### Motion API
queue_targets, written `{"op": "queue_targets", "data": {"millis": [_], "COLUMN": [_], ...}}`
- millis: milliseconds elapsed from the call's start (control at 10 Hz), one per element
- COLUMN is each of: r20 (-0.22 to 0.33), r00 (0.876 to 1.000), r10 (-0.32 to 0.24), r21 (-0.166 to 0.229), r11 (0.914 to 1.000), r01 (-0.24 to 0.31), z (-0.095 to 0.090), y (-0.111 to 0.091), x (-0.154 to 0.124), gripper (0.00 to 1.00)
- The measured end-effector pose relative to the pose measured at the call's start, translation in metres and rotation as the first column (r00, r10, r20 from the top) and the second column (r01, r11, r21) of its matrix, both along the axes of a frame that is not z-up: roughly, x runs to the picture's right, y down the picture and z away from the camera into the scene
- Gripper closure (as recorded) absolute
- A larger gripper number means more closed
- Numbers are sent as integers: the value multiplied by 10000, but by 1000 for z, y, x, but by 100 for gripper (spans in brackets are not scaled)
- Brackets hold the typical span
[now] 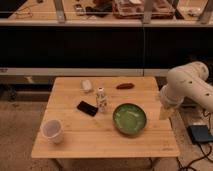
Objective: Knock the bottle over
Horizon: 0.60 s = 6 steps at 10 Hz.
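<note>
The small slim whitish plastic bottle (101, 99) with the white cap stands upright near the middle of the pale wooden table (95, 142) — long axis straight up, so nothing's tipped yet. It's well apart from the gripper (165, 112), out past the round green bowl (129, 118), which sits between the two. A flat black phone (87, 108) lies just beside the bottle, on the side away from the gripper. The gripper hangs at the table's edge, pointing down under the bulky white arm (187, 89). Can't tell if it's clenched or released. My guess — it'll need a sideways sweep over or around the bowl to catch the bottle up high.
</note>
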<state>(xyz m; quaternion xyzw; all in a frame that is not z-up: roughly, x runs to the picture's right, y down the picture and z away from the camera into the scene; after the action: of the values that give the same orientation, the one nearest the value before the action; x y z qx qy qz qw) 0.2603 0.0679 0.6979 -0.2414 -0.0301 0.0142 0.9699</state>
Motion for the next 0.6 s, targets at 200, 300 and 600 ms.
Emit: {"op": "queue_targets", "data": {"millis": [200, 300, 600], "r20": [1279, 1764, 2655], "r00": [9907, 9811, 9518], "r10": [-474, -797, -1532], "r21": [1415, 1888, 2868], "r11": [9895, 9810, 9551], "r01": [291, 458, 738], "z": [22, 28, 38], "y": [-67, -87, -128], "x": [-42, -55, -82], "gripper": [35, 35, 35]}}
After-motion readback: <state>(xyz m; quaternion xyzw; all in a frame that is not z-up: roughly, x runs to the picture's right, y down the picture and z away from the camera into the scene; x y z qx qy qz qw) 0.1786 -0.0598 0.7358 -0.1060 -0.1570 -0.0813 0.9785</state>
